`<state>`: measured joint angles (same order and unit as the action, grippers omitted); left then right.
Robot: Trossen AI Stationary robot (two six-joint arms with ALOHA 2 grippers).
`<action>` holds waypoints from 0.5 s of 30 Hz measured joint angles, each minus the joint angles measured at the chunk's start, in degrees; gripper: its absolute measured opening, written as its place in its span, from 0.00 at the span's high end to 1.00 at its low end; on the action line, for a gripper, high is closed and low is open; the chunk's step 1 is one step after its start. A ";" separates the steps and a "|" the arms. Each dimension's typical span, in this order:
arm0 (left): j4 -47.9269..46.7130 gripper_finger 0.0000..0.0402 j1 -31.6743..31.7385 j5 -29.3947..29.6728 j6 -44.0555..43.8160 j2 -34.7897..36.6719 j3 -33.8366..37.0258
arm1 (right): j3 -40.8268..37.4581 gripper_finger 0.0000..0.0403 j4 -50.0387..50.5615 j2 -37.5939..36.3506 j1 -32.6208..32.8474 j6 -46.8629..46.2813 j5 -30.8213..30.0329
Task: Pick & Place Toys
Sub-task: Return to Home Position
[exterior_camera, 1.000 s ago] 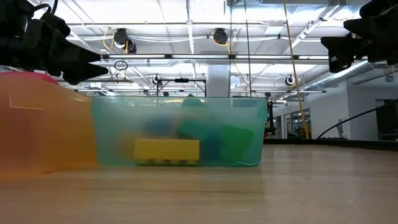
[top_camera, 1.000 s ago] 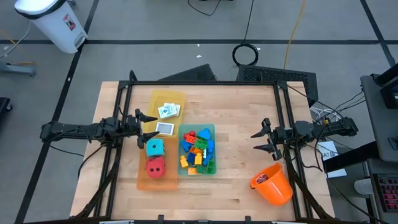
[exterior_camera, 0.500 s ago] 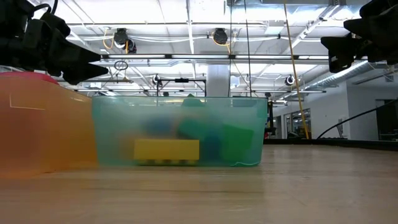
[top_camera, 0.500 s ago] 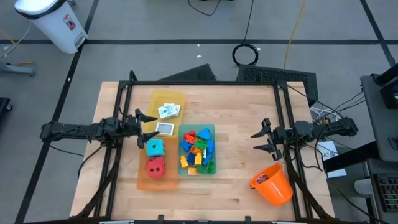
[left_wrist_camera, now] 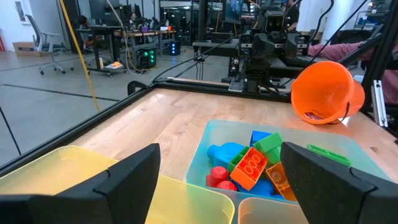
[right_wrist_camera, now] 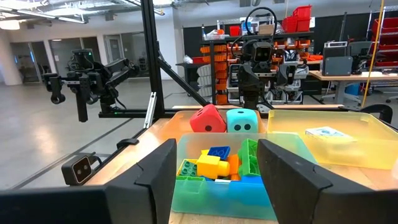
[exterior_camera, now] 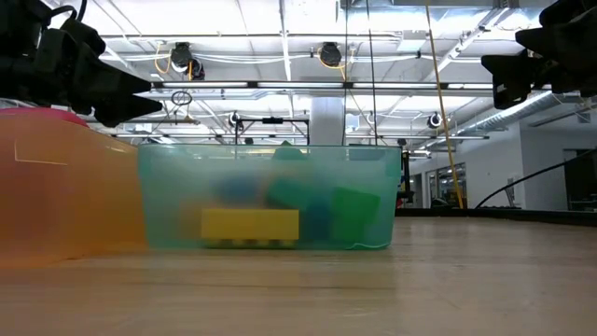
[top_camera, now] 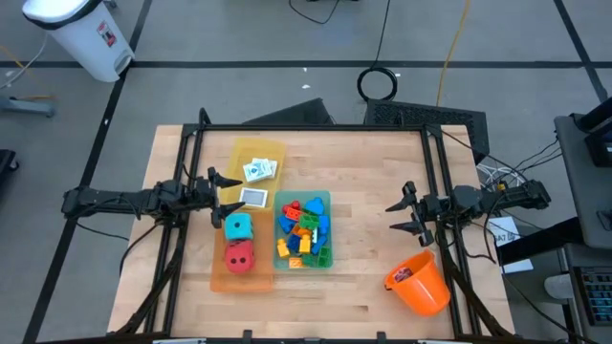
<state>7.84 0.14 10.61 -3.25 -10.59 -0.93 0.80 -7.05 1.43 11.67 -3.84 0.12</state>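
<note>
At the near right corner of the pale wooden table [top_camera: 373, 162], a round orange plastic bucket [top_camera: 419, 283] lies tipped on its side, just beside the table's right edge. Bare wood runs along the near edge and between the bucket and the trays.

Left of centre, a translucent orange tray [top_camera: 260, 279] holds a red dotted die [top_camera: 239, 256] and, farther back, a teal dotted die [top_camera: 238, 226]. Just beside it on the right, a translucent teal tray [top_camera: 326, 198] holds a heap of small plastic building bricks [top_camera: 303, 229] in blue, red, yellow, green and orange. Farther back, a translucent yellow tray [top_camera: 239, 153] holds small white picture cards [top_camera: 258, 170].

Left gripper [top_camera: 226, 199]: fingers spread wide, nothing between them. It hovers at the left side of the trays where yellow meets orange, near the teal die.

Right gripper [top_camera: 394, 217]: spread likewise, holding nothing. It hangs over bare wood to the right of the teal tray, apart from the bricks.

A black metal frame [top_camera: 306, 127] borders the far edge and both sides. Bare wood lies between its right rail and the trays.
</note>
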 joint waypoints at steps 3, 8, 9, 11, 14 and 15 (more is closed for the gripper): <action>0.00 0.16 0.00 0.00 0.00 0.00 0.00 | 0.00 0.52 0.00 -0.01 0.00 0.00 -0.02; 0.00 0.16 -0.01 -0.01 0.00 0.00 0.00 | 0.00 0.52 0.00 0.00 0.01 0.00 -0.02; 0.00 0.16 -0.01 -0.02 0.00 0.00 0.00 | 0.00 0.52 0.00 0.00 0.01 0.00 -0.02; 0.00 0.16 -0.01 -0.01 0.00 0.00 0.00 | 0.00 0.53 0.00 -0.02 -0.01 0.00 -0.02; 0.00 0.16 -0.01 -0.01 0.00 0.00 0.00 | 0.00 0.53 0.00 0.00 0.00 0.00 -0.01; 0.00 0.16 -0.01 -0.01 0.00 0.00 0.00 | 0.00 0.53 0.00 0.00 0.01 0.00 0.00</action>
<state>7.84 0.13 10.60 -3.25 -10.59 -0.93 0.80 -7.05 1.43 11.68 -3.84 0.12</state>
